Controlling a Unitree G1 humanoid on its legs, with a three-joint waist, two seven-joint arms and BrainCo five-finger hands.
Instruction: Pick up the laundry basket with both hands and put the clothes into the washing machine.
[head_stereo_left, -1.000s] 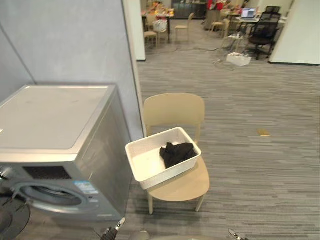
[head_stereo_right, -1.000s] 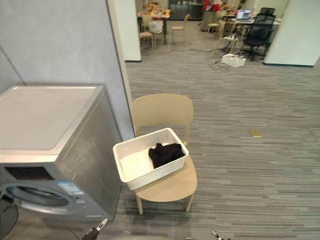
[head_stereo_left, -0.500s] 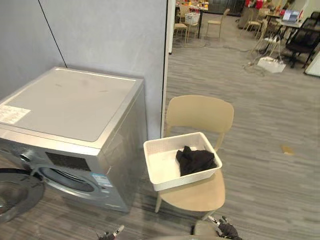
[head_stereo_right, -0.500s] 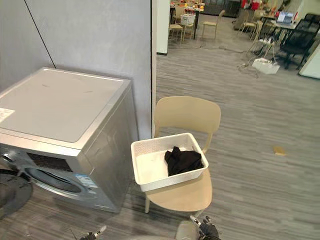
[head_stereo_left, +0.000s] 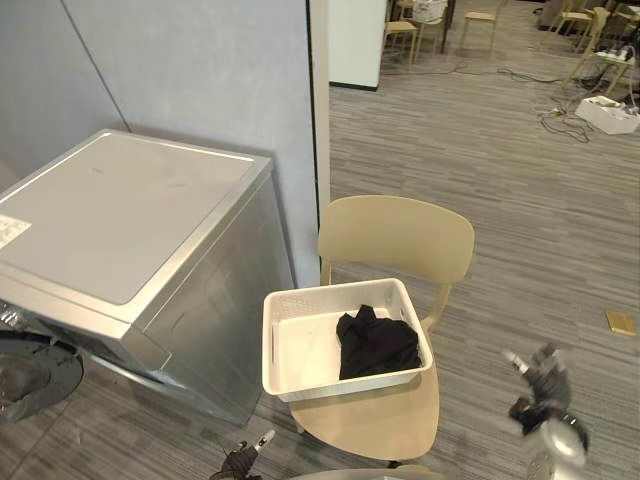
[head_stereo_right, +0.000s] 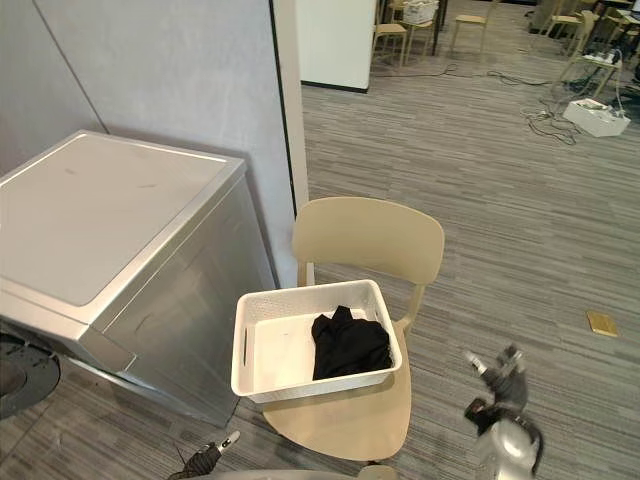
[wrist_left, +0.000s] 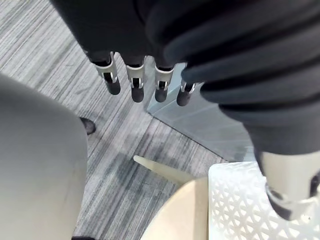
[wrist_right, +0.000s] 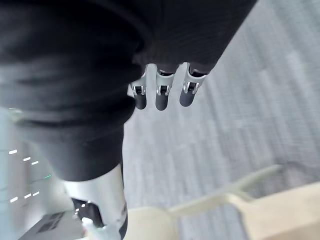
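A white laundry basket (head_stereo_left: 345, 383) stands on a beige chair (head_stereo_left: 397, 238), holding a black garment (head_stereo_left: 378, 343) in its right half. To its left is the silver washing machine (head_stereo_left: 120, 215), with its round door (head_stereo_left: 35, 368) swung open at the lower left. My right hand (head_stereo_left: 540, 385) hangs in the air to the right of the chair, clear of the basket, its fingers (wrist_right: 160, 95) straight and holding nothing. My left hand (head_stereo_left: 243, 462) sits low at the bottom edge, below the basket's front left corner. Its fingers (wrist_left: 132, 82) are straight, and the basket's corner (wrist_left: 235, 210) lies just past them.
A grey partition wall (head_stereo_left: 200, 70) rises behind the washing machine and chair. A small yellow object (head_stereo_left: 620, 320) lies on the striped carpet to the right. A white box (head_stereo_left: 610, 112) with cables and more chairs are far back.
The camera has shifted, so the whole scene sits differently. My right hand has risen from the bottom edge to the right of the chair. The basket and clothes have not moved.
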